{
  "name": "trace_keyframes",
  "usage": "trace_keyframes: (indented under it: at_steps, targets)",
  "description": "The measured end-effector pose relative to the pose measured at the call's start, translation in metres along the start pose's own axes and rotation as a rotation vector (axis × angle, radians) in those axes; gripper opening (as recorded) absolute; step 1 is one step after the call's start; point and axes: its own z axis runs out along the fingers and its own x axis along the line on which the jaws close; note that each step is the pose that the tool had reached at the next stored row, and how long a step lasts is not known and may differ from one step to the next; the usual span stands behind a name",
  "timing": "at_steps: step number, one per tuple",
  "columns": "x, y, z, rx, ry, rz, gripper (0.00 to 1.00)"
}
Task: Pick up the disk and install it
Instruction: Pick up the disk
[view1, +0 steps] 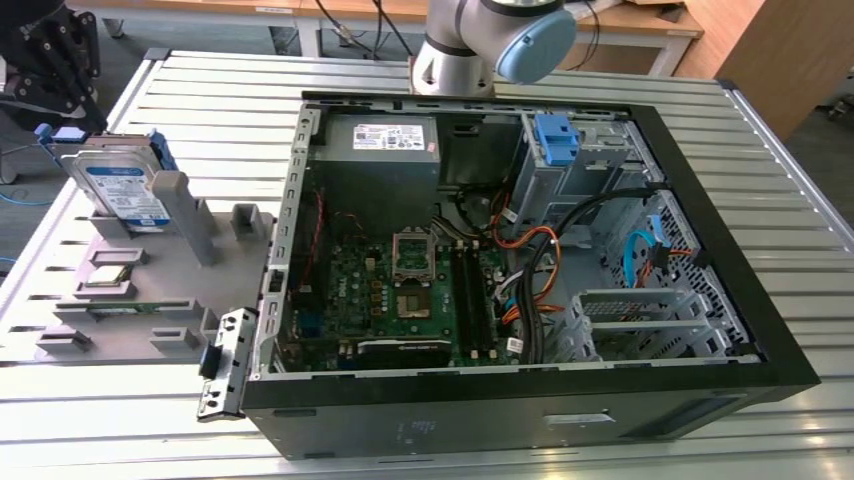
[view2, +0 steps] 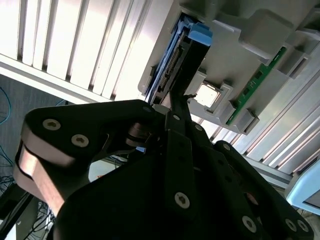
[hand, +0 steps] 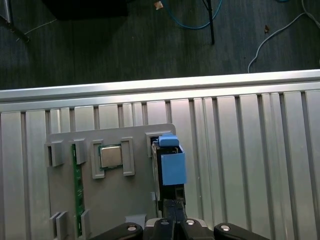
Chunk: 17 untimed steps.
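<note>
— Whereabouts of the flat silver hard drive with blue plastic rails?
— Standing on edge in a slot of the grey plastic fixture, on the ribbed metal surface, to the exterior view's left of the open black computer case.
— And the black claw?
— Fingers pressed together, gripping nothing. Poised close over the drive's end in both wrist views.
— Anything beside it?
— Square silver processor and green memory stick, each in its own slot.
</note>
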Motion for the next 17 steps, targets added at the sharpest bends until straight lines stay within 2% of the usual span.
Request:
trace_keyframes:
  at_steps: [7, 10, 17]
  targets:
    - [0.0006, 0.0007, 0.0004, 0.0001, -0.0001, 0.0, 0.11]
    - [0.0011, 0.0007, 0.0005, -0.0047, 0.0004, 0.0, 0.11]
    - [0.002, 0.0005, 0.0007, -0.0049, 0.0003, 0.0, 0.11]
